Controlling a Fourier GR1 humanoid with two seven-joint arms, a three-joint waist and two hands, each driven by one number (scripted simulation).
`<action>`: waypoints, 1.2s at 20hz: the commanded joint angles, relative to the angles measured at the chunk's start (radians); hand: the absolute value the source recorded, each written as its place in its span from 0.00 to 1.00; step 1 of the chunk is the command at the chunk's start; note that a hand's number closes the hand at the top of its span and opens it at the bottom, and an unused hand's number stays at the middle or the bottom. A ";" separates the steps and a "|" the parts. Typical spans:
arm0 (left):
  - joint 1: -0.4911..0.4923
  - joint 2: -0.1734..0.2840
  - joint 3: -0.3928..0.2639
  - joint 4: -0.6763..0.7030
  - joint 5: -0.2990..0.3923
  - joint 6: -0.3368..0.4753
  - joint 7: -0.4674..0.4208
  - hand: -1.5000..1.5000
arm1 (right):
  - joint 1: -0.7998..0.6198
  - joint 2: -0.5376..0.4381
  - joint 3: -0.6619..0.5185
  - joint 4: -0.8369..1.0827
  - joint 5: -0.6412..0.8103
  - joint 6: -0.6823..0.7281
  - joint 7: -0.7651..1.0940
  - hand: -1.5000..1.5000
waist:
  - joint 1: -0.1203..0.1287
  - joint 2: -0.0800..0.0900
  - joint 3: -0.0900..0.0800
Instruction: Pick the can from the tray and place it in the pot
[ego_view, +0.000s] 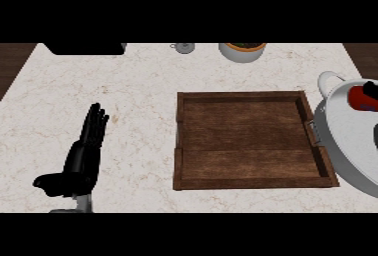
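The brown wooden tray (251, 107) lies in the middle of the counter with nothing in it. Against its right side stands a wide white pot (341, 145), cut off by the view's right edge. My right hand holds a red can (363, 102) over the pot near its far rim. A small black shape, part of my right hand (368, 88), shows just above the can at the view's edge. My left hand (83, 152) rests open on the counter left of the tray, fingers straight and pointing away from me.
A white planter (242, 51) and a small grey cup (183, 47) stand at the counter's far edge. A dark appliance (83, 48) sits at the far left. The pot's handle (329, 78) points away from me.
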 joint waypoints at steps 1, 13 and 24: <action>-0.045 -0.001 0.020 0.032 0.000 0.004 -0.005 0.50 | 0.064 0.011 -0.072 0.052 -0.070 -0.026 0.044 1.00 | -0.001 0.002 0.000; -0.006 -0.007 0.009 0.002 -0.009 0.000 -0.006 0.50 | 0.118 0.075 -0.133 -0.169 -0.322 -0.397 -0.275 0.00 | -0.002 -0.002 0.002; 0.003 0.003 0.038 0.060 0.005 -0.032 -0.054 0.50 | 0.324 0.206 -0.186 -0.513 -0.634 -0.617 -0.430 0.00 | -0.009 -0.003 -0.001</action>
